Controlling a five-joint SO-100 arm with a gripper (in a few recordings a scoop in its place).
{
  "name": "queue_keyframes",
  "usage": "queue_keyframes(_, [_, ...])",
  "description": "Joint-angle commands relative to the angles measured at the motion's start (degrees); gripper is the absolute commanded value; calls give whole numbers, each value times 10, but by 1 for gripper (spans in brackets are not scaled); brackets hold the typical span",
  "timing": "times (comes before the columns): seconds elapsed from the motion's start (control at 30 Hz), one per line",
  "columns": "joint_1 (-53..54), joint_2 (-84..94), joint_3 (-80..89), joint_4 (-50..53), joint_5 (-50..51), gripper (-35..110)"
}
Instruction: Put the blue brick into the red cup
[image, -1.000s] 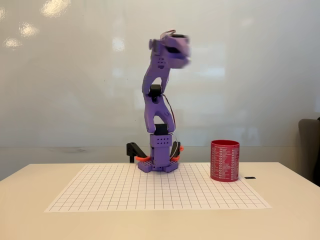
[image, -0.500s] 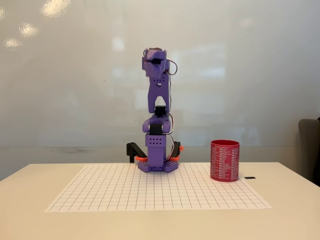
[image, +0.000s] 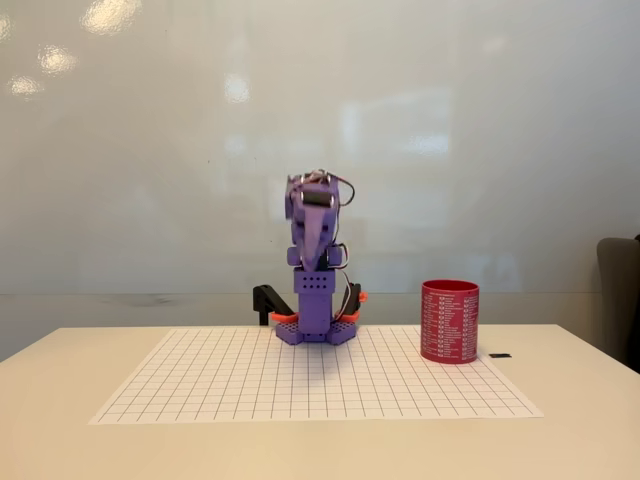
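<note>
The red cup (image: 449, 321) stands upright on the right part of the white grid sheet (image: 250, 385), with rows of white print on its wall. The blue brick is out of view; I cannot see into the cup from this side. The purple arm is folded down low over its studded base (image: 316, 331), well left of the cup. Its gripper (image: 312, 222) points toward the camera and is tucked against the arm. Its fingers blend into the purple body, so their state is unclear.
A small black piece (image: 500, 355) lies on the table just right of the cup. A black clamp (image: 268, 300) and orange parts sit behind the base. A dark chair (image: 620, 300) stands at the right edge. A glossy white wall is behind.
The arm has folded down from a tall raised pose to a low tucked one over its base. The cup has not moved.
</note>
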Motion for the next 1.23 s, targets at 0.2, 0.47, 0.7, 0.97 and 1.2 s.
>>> queue_keyframes(0.2, [-14,4,120,47,24,-1])
queue_keyframes(0.47, [-13,4,119,56,33,-1])
queue_keyframes(0.7, [-13,4,119,56,33,-1])
queue_keyframes(0.97, [-13,4,119,56,35,-1])
queue_keyframes(1.2, [-11,4,119,56,37,-1])
